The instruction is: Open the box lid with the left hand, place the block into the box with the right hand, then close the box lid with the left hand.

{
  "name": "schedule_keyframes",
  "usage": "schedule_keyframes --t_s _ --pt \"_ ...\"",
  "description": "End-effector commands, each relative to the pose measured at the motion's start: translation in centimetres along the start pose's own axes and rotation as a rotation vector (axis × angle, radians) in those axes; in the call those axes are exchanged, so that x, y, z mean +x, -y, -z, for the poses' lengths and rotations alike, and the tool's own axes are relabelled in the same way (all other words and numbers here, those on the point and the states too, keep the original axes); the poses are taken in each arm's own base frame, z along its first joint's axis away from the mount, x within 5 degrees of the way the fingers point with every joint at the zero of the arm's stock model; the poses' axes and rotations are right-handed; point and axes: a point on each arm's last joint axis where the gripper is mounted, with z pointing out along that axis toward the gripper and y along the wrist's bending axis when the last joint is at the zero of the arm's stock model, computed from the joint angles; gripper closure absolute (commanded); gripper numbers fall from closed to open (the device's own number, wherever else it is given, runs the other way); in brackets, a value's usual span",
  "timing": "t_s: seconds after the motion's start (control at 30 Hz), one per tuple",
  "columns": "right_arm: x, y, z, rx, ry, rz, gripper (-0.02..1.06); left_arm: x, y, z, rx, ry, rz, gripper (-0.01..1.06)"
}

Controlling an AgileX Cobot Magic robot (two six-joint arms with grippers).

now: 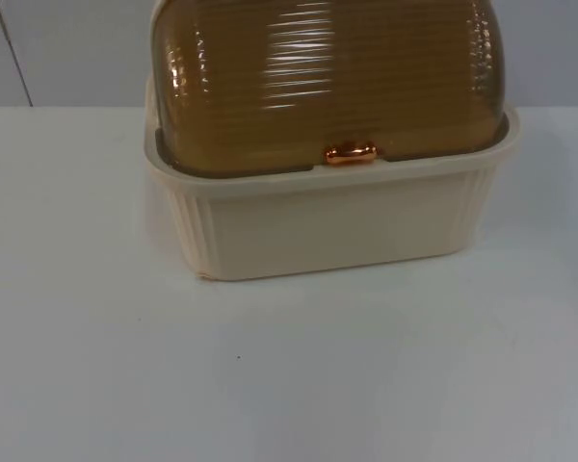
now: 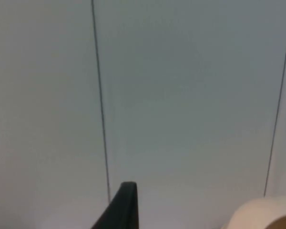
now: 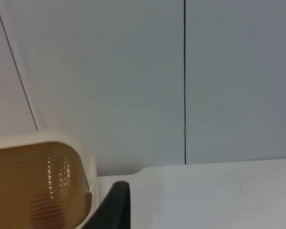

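Pincer state cannot be told for either arm: left pincer (image 2: pixel 121 210) and right pincer (image 3: pixel 112 207) each show one black fingertip facing the grey wall (image 2: pixel 181 95). On the white bench (image 1: pixel 289 375) the cream box (image 1: pixel 328 226) sits against the wall, its ribbed amber lid (image 1: pixel 328 77) down, copper handle (image 1: pixel 351 153) at the front rim.

Cream ribbed box (image 1: pixel 332 226) set on white table (image 1: pixel 289 375) near grey partition wall (image 1: pixel 67 53); ribbed amber translucent lid (image 1: pixel 328 77) shut over it; copper-coloured handle (image 1: pixel 351 153) seen at lid's front edge, centred
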Motion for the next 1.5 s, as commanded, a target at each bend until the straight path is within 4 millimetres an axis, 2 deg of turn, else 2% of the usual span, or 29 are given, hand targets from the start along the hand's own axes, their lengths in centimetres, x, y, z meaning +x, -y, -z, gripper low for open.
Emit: schedule_keyframes --t_s 0.0,0.1,0.13,0.23,0.3,0.37,0.47,0.5,0.57,0.7,0.93,1.07,1.27,1.47 --pt "0.4 0.2 1.1 0.003 0.012 0.014 0.0 0.1 -0.4 1.7 -0.023 -0.01 -0.013 0.01" --pt "1.2 0.4 2.8 0.006 0.002 0.013 0.0 0.3 -0.7 4.2 -0.021 0.005 -0.145 0.01" --pt "1.2 0.4 2.8 0.006 0.002 0.013 0.0 0.3 -0.7 4.2 -0.021 0.005 -0.145 0.01" --pt "2.4 0.5 4.6 -0.005 -0.023 0.088 0.0 0.7 -0.4 6.9 0.045 0.059 -0.208 0.01" --pt "2.7 0.4 5.0 -0.016 -0.015 0.108 0.0 0.7 -0.3 7.3 0.063 0.062 -0.197 0.01" --pt "3.4 0.4 5.4 -0.028 0.0 0.112 0.0 1.4 0.5 8.3 0.168 0.037 -0.226 0.01" --pt "5.2 0.3 4.9 -0.047 -0.016 0.101 0.0 2.7 1.2 8.2 0.256 -0.029 -0.217 0.01" --pt "5.2 0.3 4.9 -0.047 -0.016 0.101 0.0 2.7 1.2 8.2 0.256 -0.029 -0.217 0.01" --pt "6.4 0.2 4.6 -0.062 -0.035 0.092 0.0 4.3 1.5 7.5 0.288 -0.087 -0.184 0.01" --pt "7.9 0.1 4.4 -0.08 -0.052 0.08 0.0 5.9 1.7 7.3 0.314 -0.177 -0.183 0.01" --pt "9.7 0.1 4.0 -0.079 -0.111 0.078 0.0 7.4 1.5 7.0 0.292 -0.286 -0.136 0.01" --pt "11.2 0.2 3.5 -0.072 -0.191 0.082 0.0 9.0 1.3 6.8 0.289 -0.403 -0.15 0.01" --pt "13.7 0.2 2.1 -0.078 -0.282 0.079 0.0 10.5 1.2 6.8 0.282 -0.433 -0.154 0.01" --pt "15.0 0.2 1.2 -0.077 -0.338 0.081 0.0 12.3 1.1 7.2 0.286 -0.481 -0.153 0.01"
